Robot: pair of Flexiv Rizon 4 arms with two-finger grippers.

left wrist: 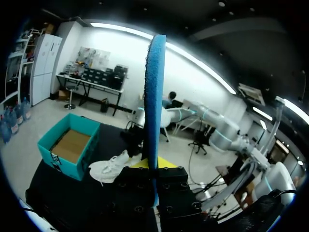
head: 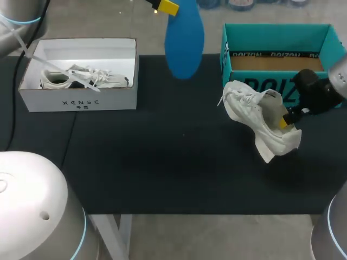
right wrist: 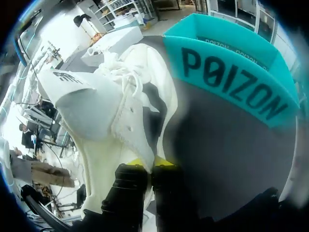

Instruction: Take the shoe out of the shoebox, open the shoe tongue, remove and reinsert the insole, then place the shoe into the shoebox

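The shoe [head: 255, 114] is at 3 o'clock above the table [head: 162, 162], tipped up, its rim pinched by the right gripper [right wrist: 149, 163]. The left gripper [head: 164, 6] pinches the blue insole [head: 184, 40], up in the air at 12 o'clock. The teal box [head: 276, 37] sits at 2 o'clock.

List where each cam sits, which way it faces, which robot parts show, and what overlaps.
Head: fixed above and behind, looking down on the table; both arms show, left fingers holding the blue insole, right fingers the white shoe.
Left wrist: looks along left fingers and the upright insole, toward shoe and teal box.
Right wrist: looks along right fingers pinching the shoe, teal box beyond.
Shared: all three show shoe and teal box.
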